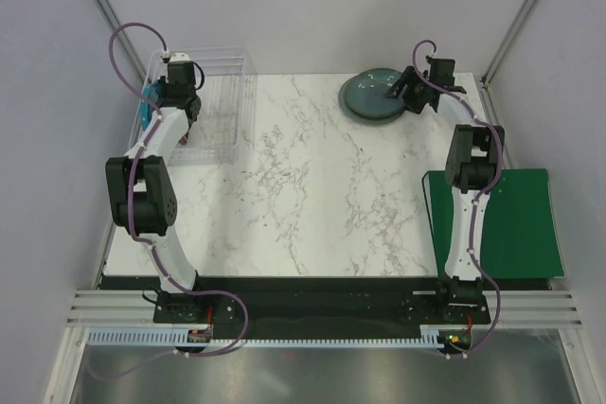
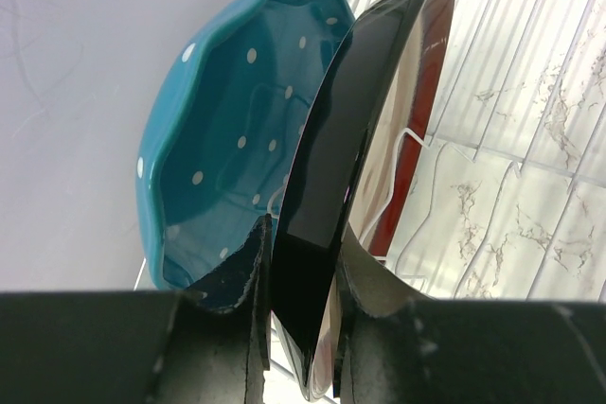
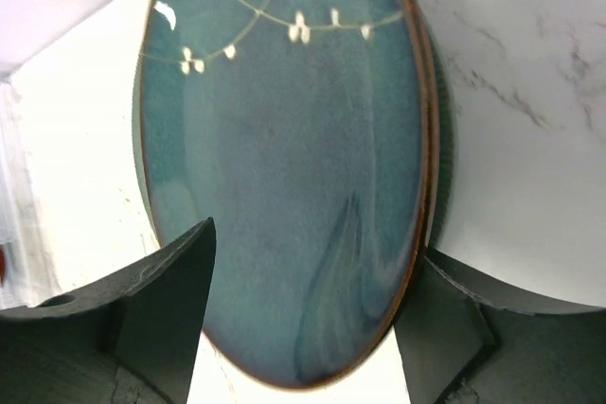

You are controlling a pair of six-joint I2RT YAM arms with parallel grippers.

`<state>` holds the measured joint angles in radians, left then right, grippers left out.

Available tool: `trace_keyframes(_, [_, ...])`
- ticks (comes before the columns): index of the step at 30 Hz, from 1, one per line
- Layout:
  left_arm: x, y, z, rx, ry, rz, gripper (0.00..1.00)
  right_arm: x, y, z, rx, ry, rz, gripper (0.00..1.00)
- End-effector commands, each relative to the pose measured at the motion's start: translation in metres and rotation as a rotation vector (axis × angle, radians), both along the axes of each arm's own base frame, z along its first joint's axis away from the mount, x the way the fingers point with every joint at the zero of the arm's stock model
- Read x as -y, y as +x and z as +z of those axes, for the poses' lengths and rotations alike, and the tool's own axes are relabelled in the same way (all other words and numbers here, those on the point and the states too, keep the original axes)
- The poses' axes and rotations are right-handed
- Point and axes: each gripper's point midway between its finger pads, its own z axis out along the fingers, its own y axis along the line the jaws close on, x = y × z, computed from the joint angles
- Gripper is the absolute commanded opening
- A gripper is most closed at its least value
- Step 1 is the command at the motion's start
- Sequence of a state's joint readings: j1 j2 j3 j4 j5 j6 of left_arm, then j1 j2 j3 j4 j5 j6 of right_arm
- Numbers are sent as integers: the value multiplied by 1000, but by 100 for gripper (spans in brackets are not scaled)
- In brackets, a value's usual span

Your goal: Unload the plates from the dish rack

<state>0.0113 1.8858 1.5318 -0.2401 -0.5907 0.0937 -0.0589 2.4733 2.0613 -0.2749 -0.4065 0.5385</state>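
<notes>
At the far left corner of the tabletop (image 1: 312, 186), our left fingers (image 2: 237, 281) are clamped on the rim of the brown-rimmed plate (image 2: 379, 92). It stands on edge in the clear dish rack (image 1: 227, 92), with the turquoise speckled plate (image 2: 237, 120) just beside it, also in the rack. Near the far right corner, our right fingers (image 3: 161, 300) are spread wide and hold nothing. They straddle the greyish-blue plate (image 3: 294, 158), which lies flat on the grey-green plate (image 3: 443, 149), so we judge two plates unloaded and two left. The grip is a narrow pinch on a glossy edge, so the plate could pivot or slip as it lifts. A tilted pull could knock the turquoise plate or catch a rack wire and drag the light rack along. On the right, a low retreat could snag the top plate's rim and slide it off the stack. We can read no brand, label or writing. The only markings are white blossom sprigs on the greyish-blue plate and white specks on the turquoise one.
</notes>
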Motion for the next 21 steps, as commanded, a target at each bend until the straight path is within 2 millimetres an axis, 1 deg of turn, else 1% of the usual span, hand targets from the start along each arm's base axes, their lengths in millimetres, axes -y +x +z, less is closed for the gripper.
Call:
trace_keyframes(1, [-12,5,-4,58,-46,79,2,16,-24,34,-23,-121,11,78])
trace_keyframes(2, [-12,5,2,68,-47,76,2,17,-26,37,-30,-136,15,79])
trace_keyframes(3, [-10,4,4,67,-51,70,2,20,-28,43,-25,-166,16,81])
trace_keyframes(4, [-9,4,7,75,-56,62,2,19,-34,43,-46,-179,24,81])
trace_keyframes(5, [-8,2,14,89,-58,59,2,20,-37,44,-52,-194,23,82])
trace_keyframes(6, [-8,1,17,92,-59,58,2,22,-38,51,-46,-217,17,86])
trace_keyframes(7, [-7,1,19,96,-64,50,2,21,-44,49,-69,-249,40,97])
trace_keyframes(8, [-7,0,23,104,-65,50,2,22,-48,50,-87,-273,42,98])
trace_keyframes(9, [-6,-1,31,119,-66,45,2,26,-48,59,-86,-311,32,98])
trace_keyframes(10, [-6,-2,35,126,-66,43,2,25,-55,59,-104,-334,50,98])
trace_keyframes(14, [-8,-6,55,162,-54,51,2,32,-65,72,-100,-379,12,98])
trace_keyframes(15, [-10,-8,62,176,-45,62,2,33,-74,78,-96,-385,5,98])
trace_keyframes(16, [-11,-10,67,183,-40,65,2,30,-72,87,-54,-381,2,98])
trace_keyframes(17, [-11,-11,70,188,-35,68,2,29,-74,93,-38,-374,-9,98])
trace_keyframes(18, [-13,-14,74,192,-24,81,2,27,-83,99,-25,-369,-11,98])
trace_keyframes(19, [-16,-18,84,210,-14,94,2,25,-83,106,5,-365,-14,98])
trace_keyframes(20, [-19,-21,91,218,5,105,2,23,-85,109,12,-360,-17,98])
trace_keyframes(21, [-21,-24,99,226,23,119,2,23,-91,116,23,-360,-20,98])
